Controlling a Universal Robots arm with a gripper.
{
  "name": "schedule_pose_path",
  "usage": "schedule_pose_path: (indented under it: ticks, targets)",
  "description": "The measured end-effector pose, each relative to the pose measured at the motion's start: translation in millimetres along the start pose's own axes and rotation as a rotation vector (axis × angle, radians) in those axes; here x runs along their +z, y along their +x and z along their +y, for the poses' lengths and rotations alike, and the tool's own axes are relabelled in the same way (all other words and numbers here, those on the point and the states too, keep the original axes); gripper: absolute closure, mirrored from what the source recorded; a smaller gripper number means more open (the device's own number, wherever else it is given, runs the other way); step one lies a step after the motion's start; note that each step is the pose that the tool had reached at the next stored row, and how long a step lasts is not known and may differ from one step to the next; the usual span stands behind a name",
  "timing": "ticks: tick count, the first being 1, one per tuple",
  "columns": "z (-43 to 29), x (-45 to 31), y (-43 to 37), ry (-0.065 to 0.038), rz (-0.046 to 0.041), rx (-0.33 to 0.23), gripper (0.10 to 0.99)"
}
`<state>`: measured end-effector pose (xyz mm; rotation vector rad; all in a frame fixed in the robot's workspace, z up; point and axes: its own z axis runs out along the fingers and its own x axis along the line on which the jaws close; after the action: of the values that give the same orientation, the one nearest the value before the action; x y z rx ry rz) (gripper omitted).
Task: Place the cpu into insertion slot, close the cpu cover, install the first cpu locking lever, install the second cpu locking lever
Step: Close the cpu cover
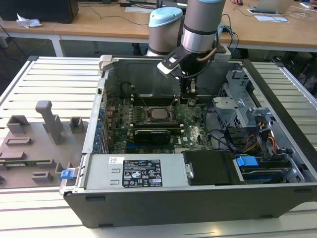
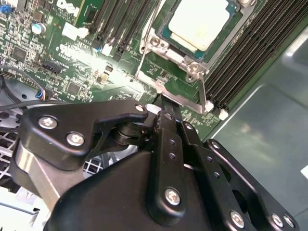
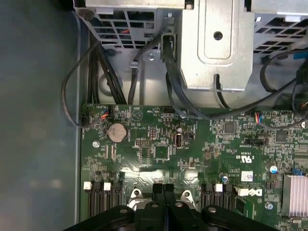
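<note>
The cpu (image 1: pixel 158 114) (image 2: pixel 199 21), with its silver-grey top, lies in the insertion slot on the green motherboard. The slot itself is hidden beneath it. The cpu cover (image 2: pixel 169 52), a thin silver frame, stands open at the socket's side by my gripper. A thin metal lever rod (image 2: pixel 205 91) runs along the socket's side by the memory slots. My gripper (image 1: pixel 189 95) (image 2: pixel 161 102) (image 3: pixel 163 188) hangs low over the board at the socket's edge, on the exterior view's right of the chip. Its fingers are pressed together, shut, with nothing seen between them.
Black memory slots (image 2: pixel 250 53) flank the socket. A graphics card (image 1: pixel 151 134) lies nearer the front. The drive cage (image 1: pixel 233 106) and loose cables (image 3: pixel 173 91) stand on the exterior view's right, close to my arm. The case walls (image 1: pixel 106 94) enclose the board. A power supply (image 1: pixel 133 171) sits in front.
</note>
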<state>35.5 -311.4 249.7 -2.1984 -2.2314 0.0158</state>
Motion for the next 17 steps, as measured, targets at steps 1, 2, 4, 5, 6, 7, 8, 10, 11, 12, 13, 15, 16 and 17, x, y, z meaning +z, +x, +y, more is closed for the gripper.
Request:
schedule_pose_path:
  ticks: [1,2,4,5,6,7,8,10,11,12,13,15,16,17]
  targets:
    - [-1.0,0.0,0.0,0.000,-0.0001,0.000,0.980]
    - [-2.6,0.0,0.0,0.000,-0.0001,0.000,0.980]
    - [-4.0,0.0,0.1,0.000,0.0000,0.000,0.980]
    - [-5.1,0.1,0.1,0.000,0.0000,0.000,0.980]
    - [-6.6,0.1,0.1,0.000,-0.0001,0.000,0.980]
    - [-7.3,0.1,0.1,0.000,0.0000,0.000,0.980]
    - [-8.1,0.1,0.1,0.000,-0.0001,0.000,0.980]
    - [-10.5,0.1,0.1,0.000,-0.0001,0.000,0.980]
    - [-11.2,0.1,0.2,0.000,-0.0001,0.000,0.980]
    - [-12.3,0.1,0.2,0.000,-0.0001,0.000,0.980]
    - [-13.1,0.2,0.2,0.000,0.0000,0.000,0.980]
    - [-15.6,0.2,0.2,0.000,0.0000,0.000,0.980]
    - [-16.3,0.2,0.2,0.000,-0.0001,0.000,0.980]
    - [-17.1,0.2,0.2,0.000,-0.0001,0.000,0.980]
